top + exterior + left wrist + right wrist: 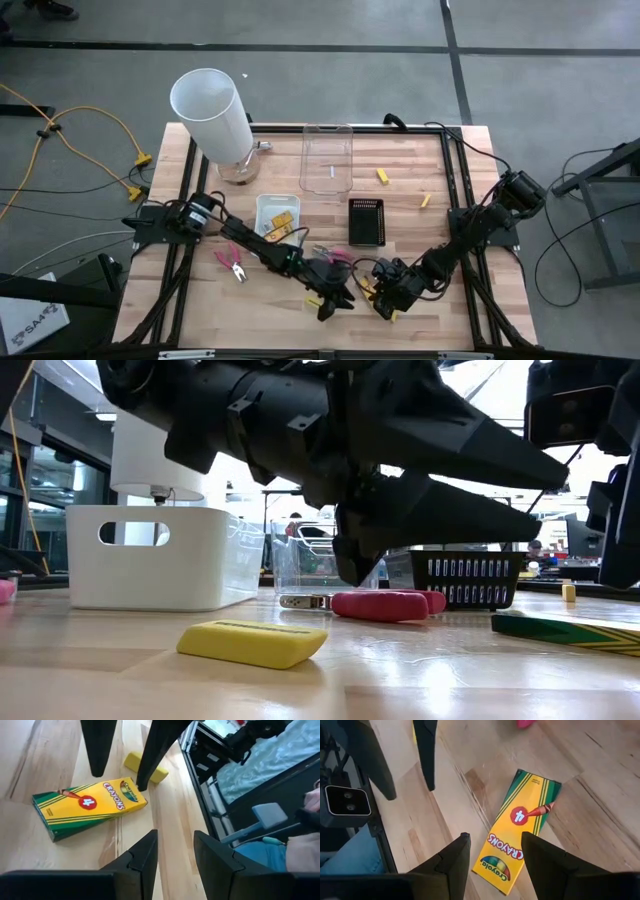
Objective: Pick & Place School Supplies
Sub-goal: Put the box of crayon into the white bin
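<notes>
Crayons pack [518, 836] flat on the worktop [200, 310] near its front edge, yellow eraser [145, 767] just beside it. Left claw [173, 865] and right claw [496, 867] above the pack — both parted, gripping nothing, tips facing each other.

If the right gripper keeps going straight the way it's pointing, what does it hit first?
Probably the crayon pack: it lies on the table directly ahead of the open right gripper, between its fingers. Depth is hard to judge.
</notes>
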